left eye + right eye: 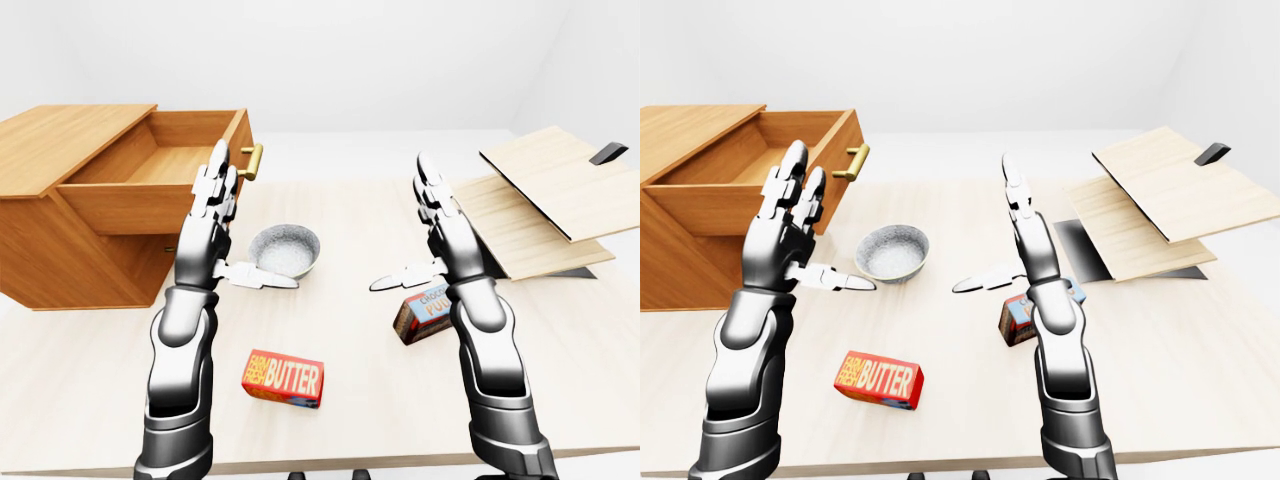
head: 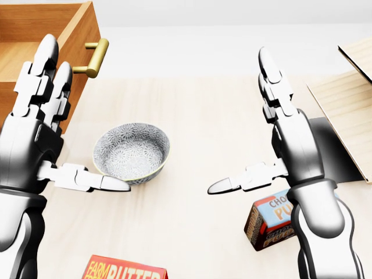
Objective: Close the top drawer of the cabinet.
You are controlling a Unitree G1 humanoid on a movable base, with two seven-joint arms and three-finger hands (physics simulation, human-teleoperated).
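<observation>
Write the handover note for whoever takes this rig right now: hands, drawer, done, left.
Left hand: open, holding nothing, raised in front of the top drawer's right end in the left-eye view.
Right hand: open, holding nothing, above the table.
The drawer stands pulled out of the cabinet, its brass handle beside the left fingertips.
Done: nothing yet.
Left: push the drawer shut.

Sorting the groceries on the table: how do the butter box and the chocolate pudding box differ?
The butter box is red-orange and lies flat at the bottom of the left-eye view; the pudding box is brown and blue and sits tilted, partly hidden behind the right arm. The butter box looks longer and flatter. Both are printed cartons resting on the table.
</observation>
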